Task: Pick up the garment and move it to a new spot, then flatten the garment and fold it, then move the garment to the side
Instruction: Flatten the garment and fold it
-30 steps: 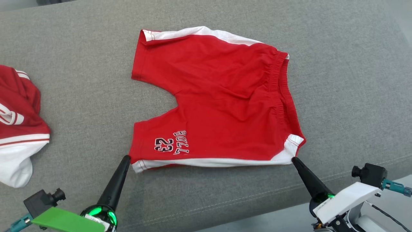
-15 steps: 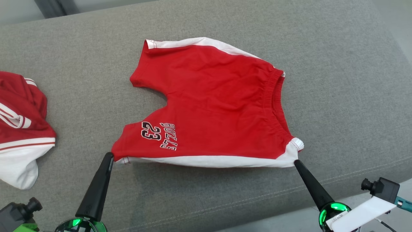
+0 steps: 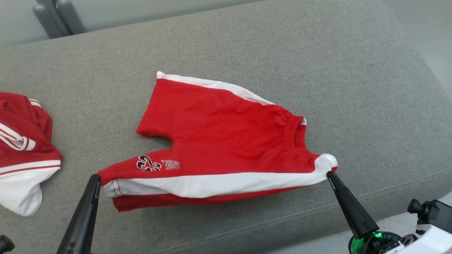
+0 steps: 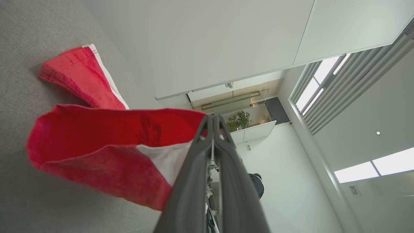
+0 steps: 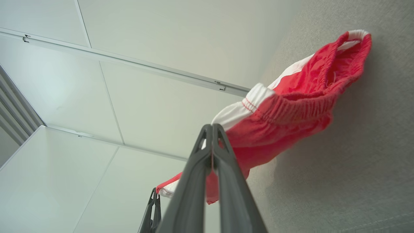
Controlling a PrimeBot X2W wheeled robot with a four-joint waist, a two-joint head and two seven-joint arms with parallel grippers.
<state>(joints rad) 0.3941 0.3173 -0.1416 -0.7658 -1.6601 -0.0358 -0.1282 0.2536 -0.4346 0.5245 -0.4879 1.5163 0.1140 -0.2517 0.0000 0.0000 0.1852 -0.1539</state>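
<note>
Your left gripper (image 3: pixel 95 179) is pinched shut on the near leg hem of the shorts (image 3: pixel 226 137). Your right gripper (image 3: pixel 330 174) is pinched shut on the near end of the waistband. Together they hold that near edge raised off the cushion (image 3: pixel 353 81), white side stripe toward the head camera; the far edge lies on the cushion. Long axis runs left to right: leg openings point left, waistband right. A second red-and-white garment (image 3: pixel 24 141) lies well apart at the left.
</note>
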